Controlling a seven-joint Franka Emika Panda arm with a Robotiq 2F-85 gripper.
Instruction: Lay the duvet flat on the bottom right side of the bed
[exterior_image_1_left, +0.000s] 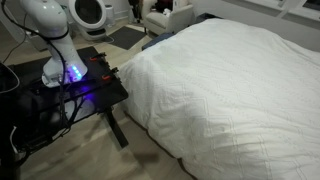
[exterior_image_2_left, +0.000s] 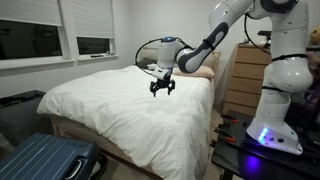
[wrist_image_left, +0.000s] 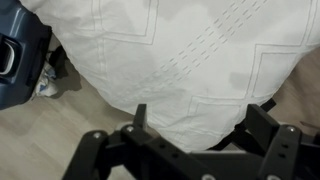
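My claw (exterior_image_2_left: 163, 88) hovering over the bed (exterior_image_1_left: 172, 150), fingers apart, holding nothing. One duvet (exterior_image_2_left: 120, 105) spread across it. One blue case (exterior_image_2_left: 50, 160), probably luggage, at its foot.

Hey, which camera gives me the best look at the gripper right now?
An exterior view shows the gripper best: whole, from the side, jaws open, above the duvet. The wrist view shows just its two fingers, cropped, over the duvet. In an exterior view showing the arm's base, the gripper is out of frame.
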